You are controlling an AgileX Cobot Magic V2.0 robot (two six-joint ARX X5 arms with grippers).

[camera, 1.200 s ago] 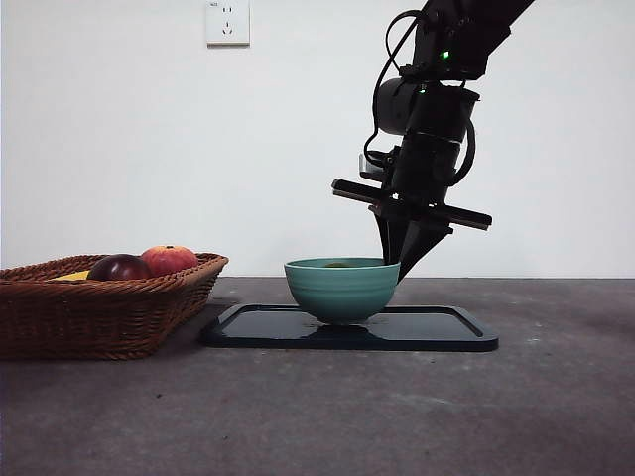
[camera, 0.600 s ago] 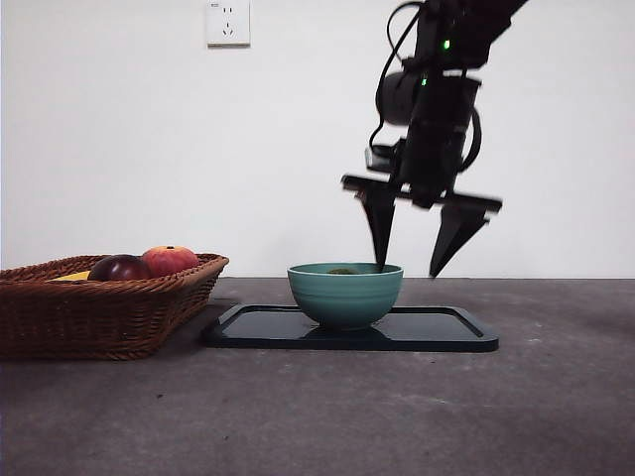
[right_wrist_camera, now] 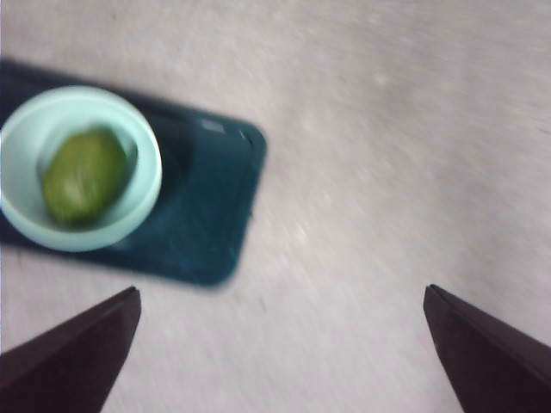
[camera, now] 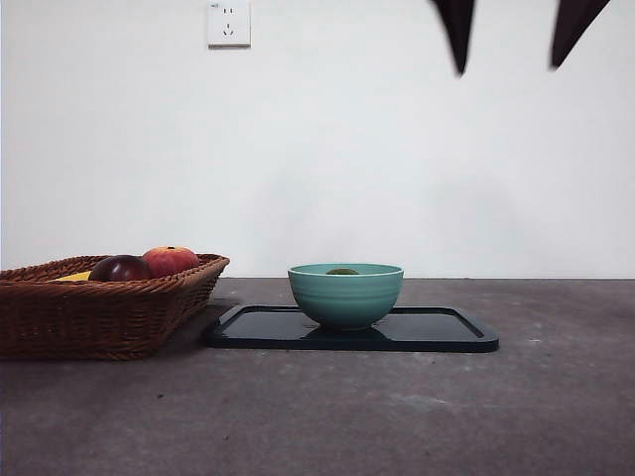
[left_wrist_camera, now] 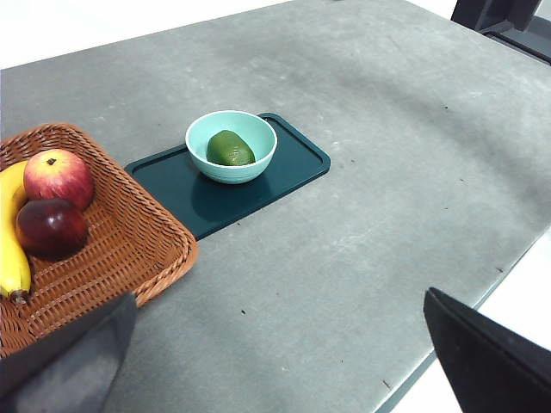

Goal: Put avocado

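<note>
The dark-green avocado (left_wrist_camera: 229, 149) lies inside the teal bowl (camera: 345, 294), which stands on the dark tray (camera: 437, 330). In the front view only its top (camera: 342, 271) shows above the rim. It also shows in the right wrist view (right_wrist_camera: 84, 176), inside the bowl (right_wrist_camera: 145, 185). My right gripper (camera: 514, 40) is open and empty, high above and to the right of the bowl at the top edge. My left gripper (left_wrist_camera: 275, 361) is open and empty, far from the bowl.
A wicker basket (camera: 99, 312) stands at the left, holding a dark purple-red fruit (camera: 120, 268), a red-orange fruit (camera: 169, 260) and a banana (left_wrist_camera: 10, 249). A wall socket (camera: 228, 22) is on the back wall. The table edge (left_wrist_camera: 465, 344) is near the left gripper.
The right gripper opened and let go of the bowl's right rim, then rose up and to the right until only its jaw tips show at the top edge.
</note>
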